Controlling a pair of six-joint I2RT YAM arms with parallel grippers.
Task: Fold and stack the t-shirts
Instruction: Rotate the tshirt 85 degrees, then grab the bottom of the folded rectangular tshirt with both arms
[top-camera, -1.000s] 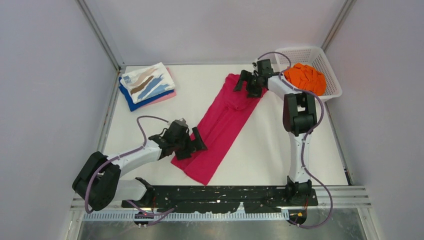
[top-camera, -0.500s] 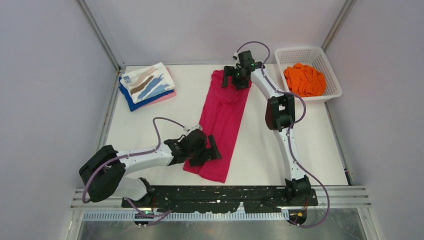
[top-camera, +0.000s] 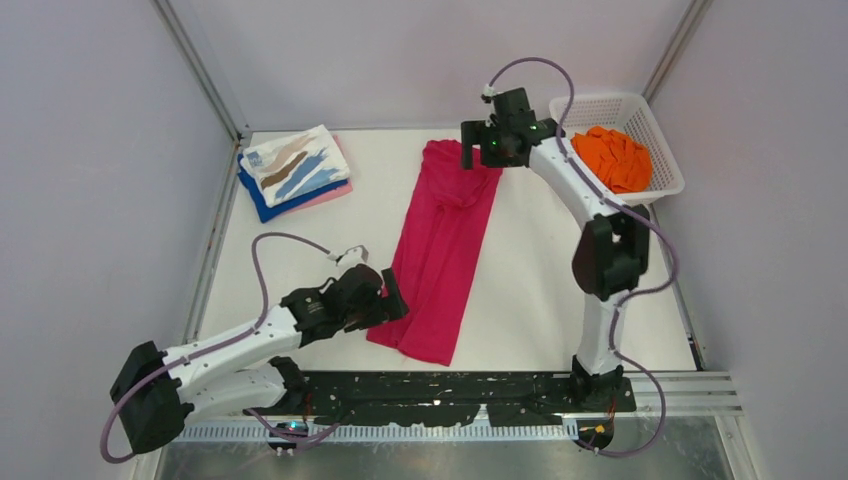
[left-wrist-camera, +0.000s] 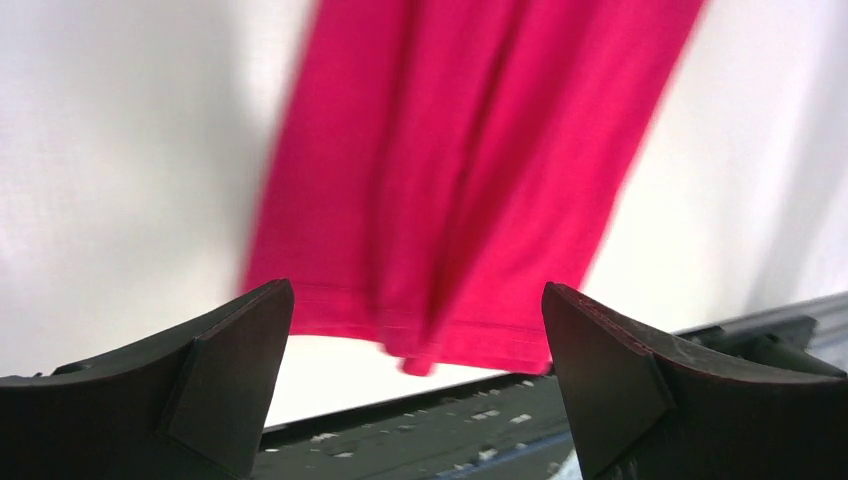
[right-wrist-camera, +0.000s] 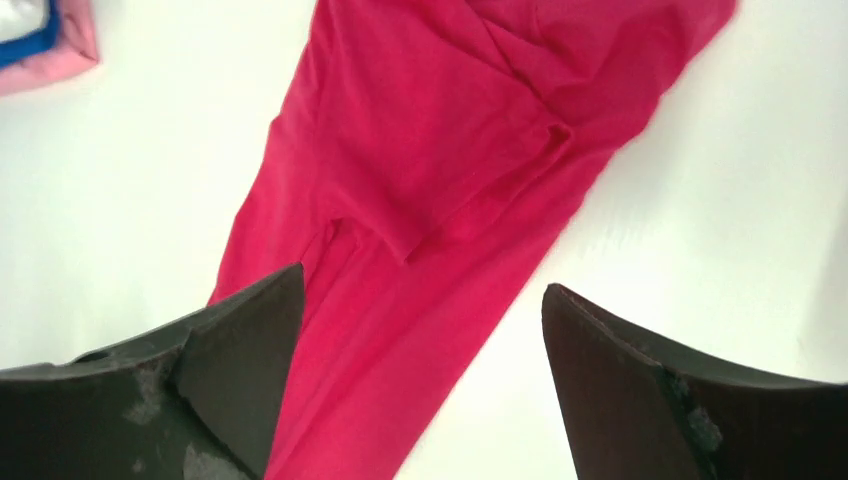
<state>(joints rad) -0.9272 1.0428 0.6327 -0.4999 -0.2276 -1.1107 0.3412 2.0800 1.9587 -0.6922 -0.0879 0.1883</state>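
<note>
so, at the far left corner of the table (top-camera: 540, 290) sits the finished pile: the streaked white shirt (top-camera: 292, 163) on top, the blue shirt (top-camera: 262, 205) under it and the pale pink shirt (top-camera: 335, 192) at the bottom, all squared up and parked well away from the working area.

next comes the left gripper (top-camera: 392, 300), low and just beside the near left corner of the magenta shirt (top-camera: 443, 250). its jaws stand wide with nothing between them; its wrist view shows the hem edge framed between the two pads (left-wrist-camera: 230, 350). it looks placed to take that hem.

the magenta shirt lies flat in the middle as a long narrow strip, sleeves tucked in, hem toward the arms and collar end away. it reads as folded lengthwise and waiting for the crosswise fold.

the right gripper (top-camera: 482, 158) hovers over the collar end, jaws also spread wide and empty, the folded sleeve (right-wrist-camera: 470, 170) below it.

at the far right the orange shirt (top-camera: 610, 158) lies crumpled in the basket (top-camera: 660, 130), not yet folded. nothing blocks the strip itself; the left arm's cable loops near the pile, and a lift from one end could let the tucked sleeves slip out.
</note>
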